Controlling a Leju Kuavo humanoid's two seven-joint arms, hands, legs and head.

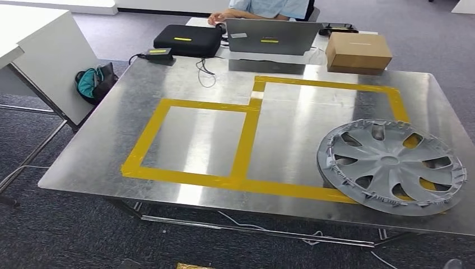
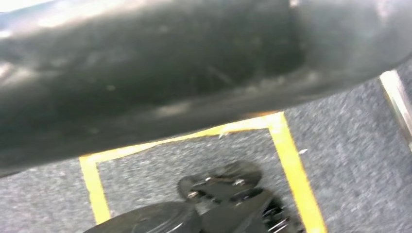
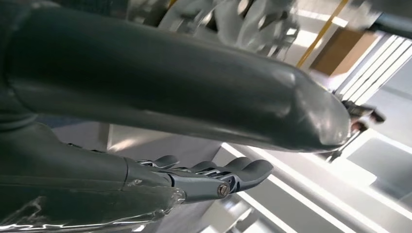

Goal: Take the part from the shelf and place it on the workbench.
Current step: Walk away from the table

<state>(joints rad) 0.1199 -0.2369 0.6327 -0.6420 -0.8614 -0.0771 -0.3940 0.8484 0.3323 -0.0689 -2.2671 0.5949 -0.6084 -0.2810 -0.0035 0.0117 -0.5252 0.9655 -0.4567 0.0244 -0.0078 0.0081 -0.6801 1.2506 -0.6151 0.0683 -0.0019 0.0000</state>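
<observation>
1. The grey wheel cover point(image 1: 391, 166) lies flat on the metal workbench point(image 1: 196, 140), at its near right corner, partly over the yellow tape point(image 1: 246, 134).
2. The right hand point(image 3: 194, 116) holds nothing; its thumb and fingers point(image 3: 233, 174) are apart.
3. The left hand point(image 2: 170, 73) is a dark blur, so its state cannot be told.
4. A cardboard box point(image 1: 358, 51) and a laptop point(image 1: 271, 37) stand at the far edge.

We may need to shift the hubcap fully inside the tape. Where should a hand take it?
By the rim of the hubcap on its near right edge, which reaches almost to the workbench edge. It lies flat, so only the rim or spoke openings offer purchase.
</observation>
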